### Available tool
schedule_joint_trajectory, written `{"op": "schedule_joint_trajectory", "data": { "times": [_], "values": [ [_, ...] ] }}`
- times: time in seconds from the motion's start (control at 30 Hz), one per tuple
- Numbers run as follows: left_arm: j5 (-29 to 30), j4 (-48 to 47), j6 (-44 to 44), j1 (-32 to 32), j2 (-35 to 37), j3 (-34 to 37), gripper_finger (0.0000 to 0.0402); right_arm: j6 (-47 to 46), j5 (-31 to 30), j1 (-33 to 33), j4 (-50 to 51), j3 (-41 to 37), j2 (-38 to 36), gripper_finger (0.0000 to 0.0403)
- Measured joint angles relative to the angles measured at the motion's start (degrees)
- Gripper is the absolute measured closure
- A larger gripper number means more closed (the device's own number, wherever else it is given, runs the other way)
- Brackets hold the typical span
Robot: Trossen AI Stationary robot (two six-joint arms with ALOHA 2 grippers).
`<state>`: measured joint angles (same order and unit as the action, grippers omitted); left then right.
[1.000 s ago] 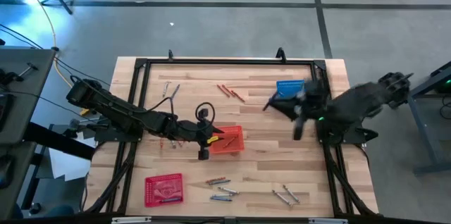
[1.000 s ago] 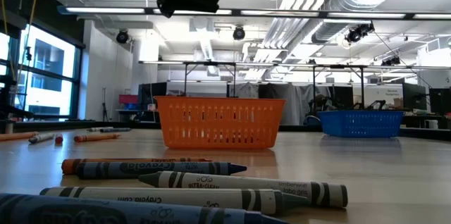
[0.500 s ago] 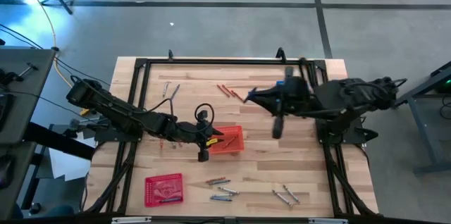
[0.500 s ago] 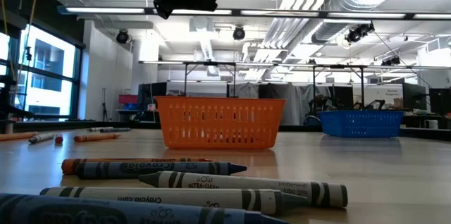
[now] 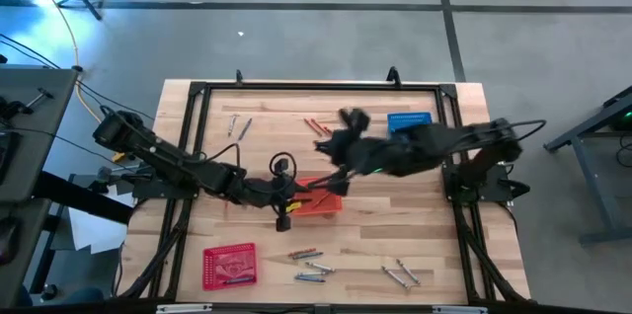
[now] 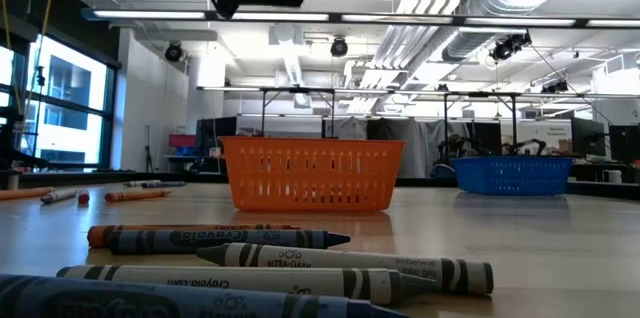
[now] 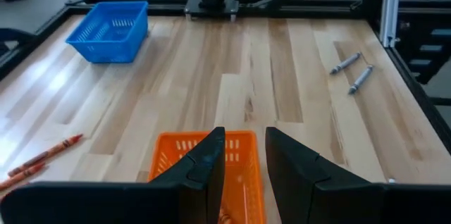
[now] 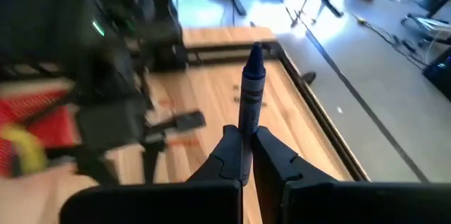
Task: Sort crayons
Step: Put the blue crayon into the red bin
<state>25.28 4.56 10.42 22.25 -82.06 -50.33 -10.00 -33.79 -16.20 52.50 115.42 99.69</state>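
A thin blue paper-wrapped wax crayon (image 8: 251, 86) is pinched upright between the pressed-together fingers of the right gripper (image 8: 245, 143), which is carried over the middle of the pale planked wooden table (image 5: 375, 235), so a carry step is judged to be in hand. The left gripper (image 7: 244, 155) is held over the square orange plastic mesh basket (image 7: 239, 175), its fingers slightly parted on nothing. Next, a handover to the left gripper is probably called for.
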Motion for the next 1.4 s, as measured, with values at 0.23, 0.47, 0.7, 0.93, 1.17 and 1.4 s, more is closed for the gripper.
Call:
{"op": "schedule_joint_trajectory", "data": {
  "times": [0.23, 0.47, 0.7, 0.93, 1.17, 1.4],
  "values": [
    [10.9, 4.5, -2.7, 6.8, 1.4, 0.0, 0.0312, 5.6, 7.8, 0.6, -3.5, 0.0, 9.3, 0.0403],
    [30.1, 4.3, -5.1, 17.9, 5.2, 0.0, 0.0312, 7.5, 9.6, 1.2, -4.3, 0.0, 11.4, 0.0403],
    [46.3, 1.3, -2.7, 25.6, 5.1, 0.0, 0.0312, 10.2, 9.2, 1.7, -4.7, 0.0, 10.8, 0.0403],
    [57.7, -3.0, 1.8, 29.0, 5.0, 0.0, 0.0312, 10.5, 10.6, 3.5, -15.7, -11.5, 7.5, 0.0403],
    [58.5, -3.4, 3.0, 27.2, 5.0, 0.0, 0.0312, 10.9, 19.0, 4.7, -40.5, -30.8, -1.0, 0.0403],
    [56.9, -2.9, 4.5, 20.5, 5.0, 0.0, 0.0303, 13.8, 21.1, 4.5, -61.4, -43.4, -4.6, 0.0403]
  ]
}}
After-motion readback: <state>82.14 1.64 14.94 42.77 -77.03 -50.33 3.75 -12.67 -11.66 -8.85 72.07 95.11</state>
